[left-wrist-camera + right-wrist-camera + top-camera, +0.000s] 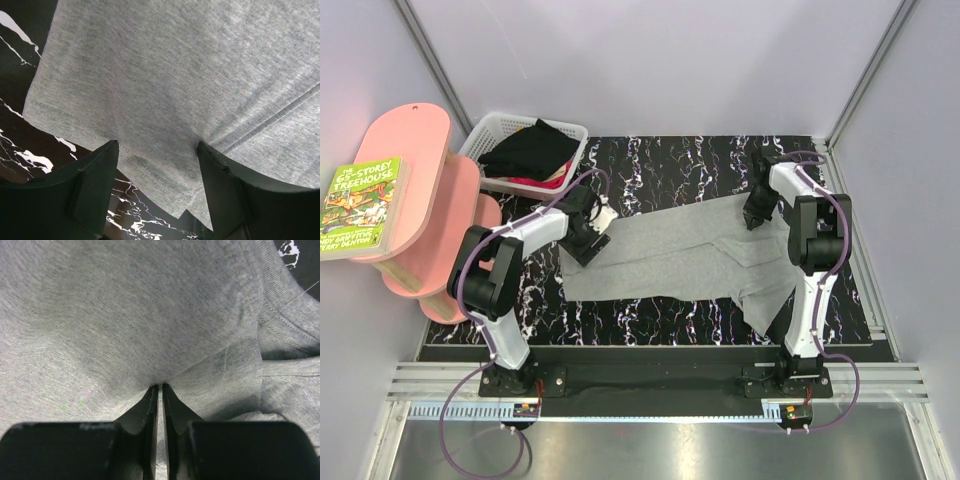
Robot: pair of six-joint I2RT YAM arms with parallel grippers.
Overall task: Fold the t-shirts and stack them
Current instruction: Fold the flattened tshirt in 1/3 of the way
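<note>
Step in hand: a later fold of the grey t-shirt (660, 262), grasp phase.

- The grey t-shirt is lying spread across the middle of the tabletop (660, 160), one layer doubling over itself along its length, with the near-right corner reaching toward the right arm's base.
- The black t-shirt (528, 150) is sitting bunched in the white basket (555, 122) at the far left, well apart from both arms. Judged as not yet begun.
- The left end effector (592, 228) is hovering at the shirt's left edge. Its fingers (95, 190) are standing wide apart and straddling the stitched hem (150, 167), with nothing clamped.
- The right end effector (757, 212) is pressing down at the far-right part of the shirt. The wrist view is showing its fingers all but together, with the cloth puckering into a ridge at the tips, so it is clamping on the grey t-shirt. How many layers it is catching cannot be told, since the tips are hiding the bite.

Next move, as a judgement:
- The left side is needing to close on the hem, taking both layers if it can.
- Only then should both arms be lifting together and carrying their edges over.
- Lifting on the right alone is risking dragging the shirt askew.
</note>
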